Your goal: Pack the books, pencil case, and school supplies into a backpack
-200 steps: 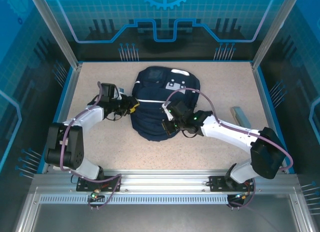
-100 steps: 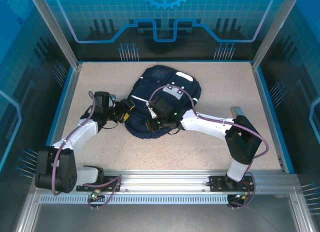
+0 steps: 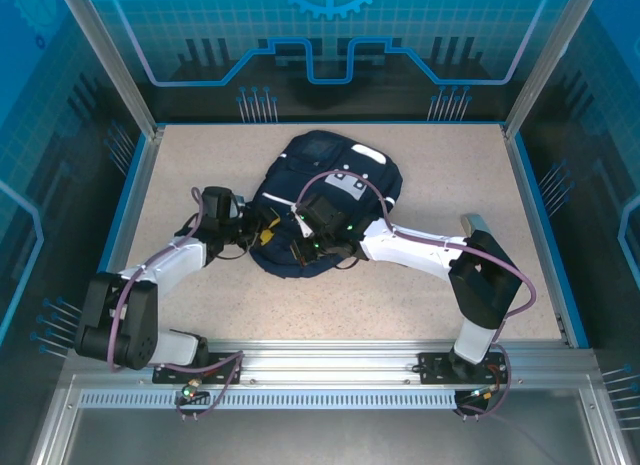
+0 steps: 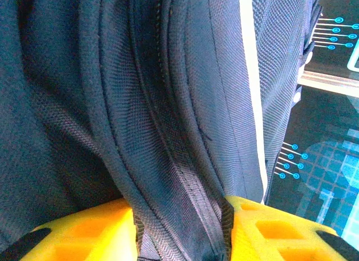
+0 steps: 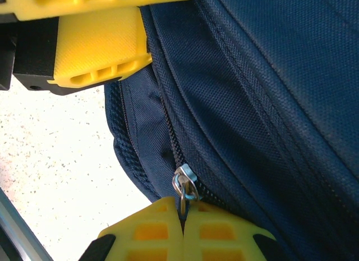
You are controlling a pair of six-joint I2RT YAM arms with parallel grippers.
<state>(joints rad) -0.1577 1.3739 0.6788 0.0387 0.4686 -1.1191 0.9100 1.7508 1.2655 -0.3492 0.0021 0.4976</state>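
Since half a second earlier, the left gripper [image 3: 262,230] has been brought right, up against the left side of the backpack [image 3: 300,170]. The backpack and the right arm are seen much where they were.

One backpack is counted, laid flat on the middle of the table [image 3: 200,155], its navy fabric crumpled along the near-left edge. In the left wrist view a raised fold of the backpack [image 4: 56,104], with a zip seam along it, is pinched by the left gripper [image 4: 179,238]. The two yellow fingers are kept part-way apart by the fabric. One white stripe [image 4: 249,92] is seen beside that fold.

The right gripper [image 3: 303,248] is set on the near edge of the backpack, just right of the left one. In its own view the right gripper [image 5: 183,230] is closed tight on one metal zip pull [image 5: 184,185], with speckled table left of it. A yellow finger [image 5: 95,53] of the left gripper is seen close by, against the backpack [image 5: 280,104].

At the right, well apart from the backpack, one pale oblong thing [image 3: 468,223] is mostly hidden behind the right arm.
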